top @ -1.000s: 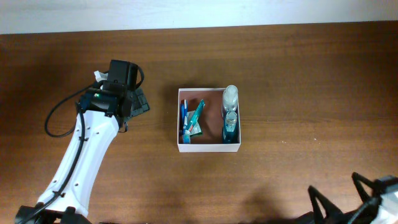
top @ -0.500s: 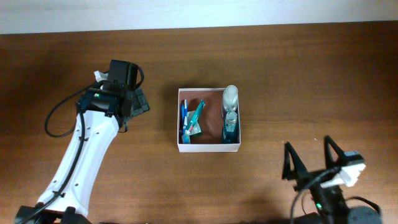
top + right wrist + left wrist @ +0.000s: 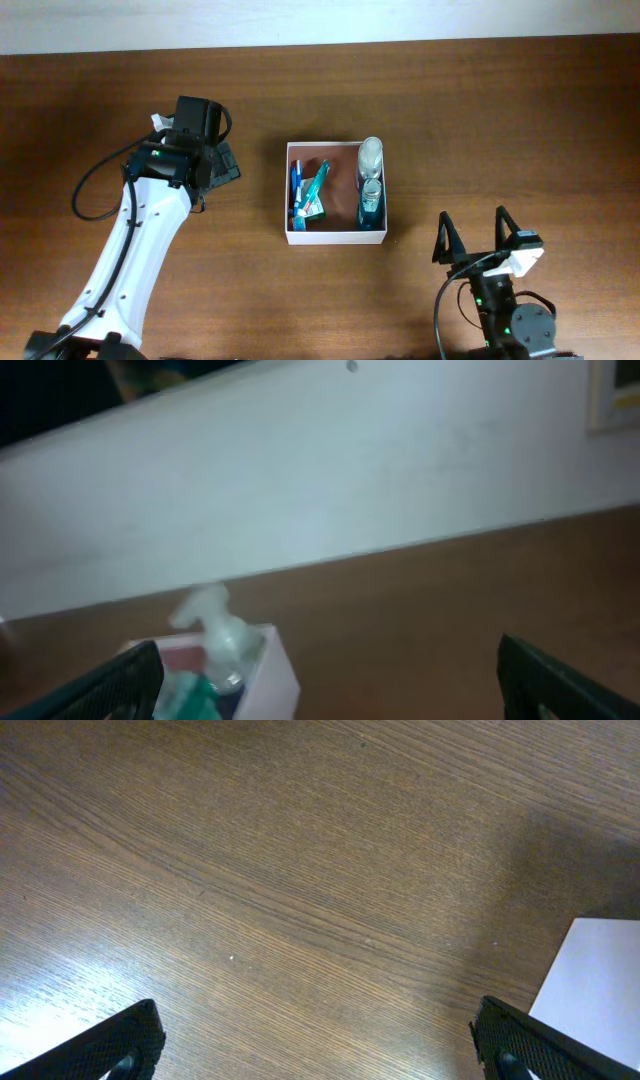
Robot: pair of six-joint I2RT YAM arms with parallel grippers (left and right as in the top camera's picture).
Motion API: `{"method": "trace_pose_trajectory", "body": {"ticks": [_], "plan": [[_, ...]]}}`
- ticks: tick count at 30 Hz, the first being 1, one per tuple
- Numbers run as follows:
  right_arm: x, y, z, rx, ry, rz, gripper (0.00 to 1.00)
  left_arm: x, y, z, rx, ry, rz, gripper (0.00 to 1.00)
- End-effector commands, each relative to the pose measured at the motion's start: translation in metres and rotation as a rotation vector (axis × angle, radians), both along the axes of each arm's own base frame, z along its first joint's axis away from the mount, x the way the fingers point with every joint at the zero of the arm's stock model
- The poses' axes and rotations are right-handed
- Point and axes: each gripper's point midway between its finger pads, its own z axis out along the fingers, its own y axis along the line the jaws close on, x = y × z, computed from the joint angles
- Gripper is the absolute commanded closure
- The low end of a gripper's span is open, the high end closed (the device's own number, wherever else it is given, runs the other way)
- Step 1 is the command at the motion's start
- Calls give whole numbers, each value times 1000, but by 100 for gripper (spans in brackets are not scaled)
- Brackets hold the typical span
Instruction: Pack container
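The container [image 3: 335, 238], a shallow white-walled box with a reddish-brown inside, sits mid-table. It holds a clear bottle [image 3: 371, 155], a blue bottle [image 3: 370, 203], a teal tube [image 3: 316, 188] and a blue item [image 3: 296, 185]. My left gripper [image 3: 224, 163] hovers just left of the box, open and empty. In the left wrist view it [image 3: 320, 1055] spans bare wood, with the box's white corner [image 3: 595, 982] at the right. My right gripper [image 3: 474, 238] stands open near the front right. In the blurred right wrist view it [image 3: 340, 685] faces the box [image 3: 278, 682] and clear bottle [image 3: 215, 628].
A white wall [image 3: 320, 20] runs along the table's far edge. The left arm's black cable [image 3: 88, 190] loops out to the left of its white link. Bare wood surrounds the box on all sides.
The right arm has come down into view from the bottom right corner and shifted left toward the box's front right. The left arm and the box contents have not moved.
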Motion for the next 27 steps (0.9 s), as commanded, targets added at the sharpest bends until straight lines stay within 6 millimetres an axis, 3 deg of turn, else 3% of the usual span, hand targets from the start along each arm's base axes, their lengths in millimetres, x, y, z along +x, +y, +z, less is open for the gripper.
{"method": "trace_pose_trajectory", "body": {"ticks": [1,10,27], "plan": [[2,-6,-13,-2,15,-25,2,1,3,-2,14,7,-1,0],[3,-6,-44,-250,98,-17,2,1,3,-2,14,7,-1,1],[3,-6,-43,-294,93,-16,2,1,3,-2,14,7,-1,1]]}}
